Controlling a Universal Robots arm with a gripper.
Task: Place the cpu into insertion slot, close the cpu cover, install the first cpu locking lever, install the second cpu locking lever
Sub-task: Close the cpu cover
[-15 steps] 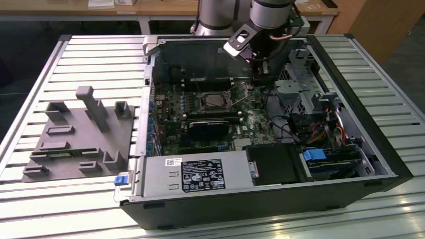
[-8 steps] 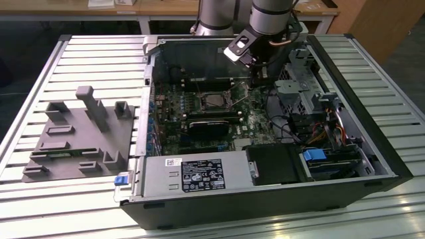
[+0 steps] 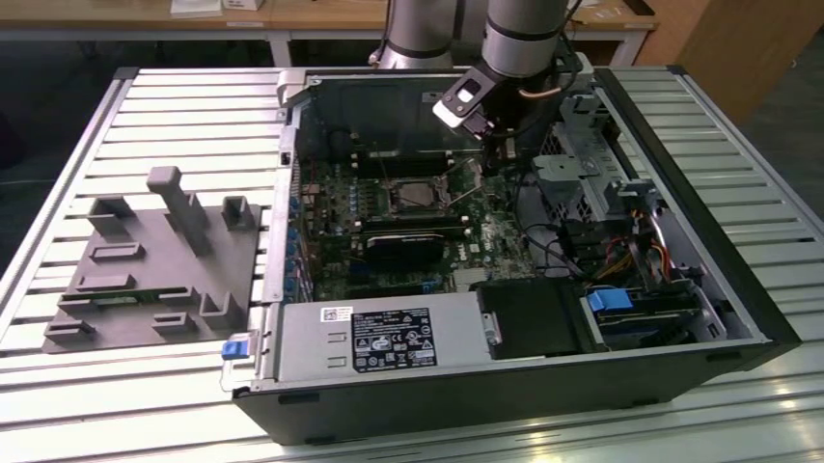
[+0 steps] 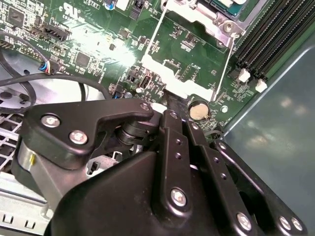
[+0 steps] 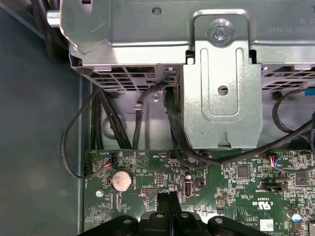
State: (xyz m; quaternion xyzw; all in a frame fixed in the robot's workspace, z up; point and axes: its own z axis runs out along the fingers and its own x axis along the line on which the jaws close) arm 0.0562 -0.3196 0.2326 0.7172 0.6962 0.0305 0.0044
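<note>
Wooden desks lined the far side of the room, and in front of them a slatted metal counter (image 3: pixel 154 106) carried an open computer case (image 3: pixel 721 318). A grey moulded fixture (image 3: pixel 154 260) lay on the counter at the exterior view's left, well apart from the arm.

Inside the case, the green circuit board (image 3: pixel 335 207) faced up. The insertion slot (image 3: pixel 446 199) sat near the board's middle. The cpu (image 3: pixel 415 196) lay in it, its dull grey top showing. The cpu cover (image 4: pixel 209 14) appeared as a metal frame lying around the chip. Whether the locking levers were latched could not be told.

The pincer (image 3: pixel 497 147) hung over the board just to the exterior view's right of the slot and a little farther back, close to the metal drive cage (image 5: pixel 221 88). In the first wrist view its fingertips (image 5: pixel 163 200) looked pressed together just above the board. Nothing was pinched between them.

A coin battery (image 5: pixel 121 181) sat on the board near the tips, and black cables (image 5: pixel 174 130) ran from the cage down to the board. In the second wrist view, long black memory slots (image 4: pixel 268 34) ran beside the socket. A silver power supply (image 3: pixel 386 338) filled the near side of the case.
</note>
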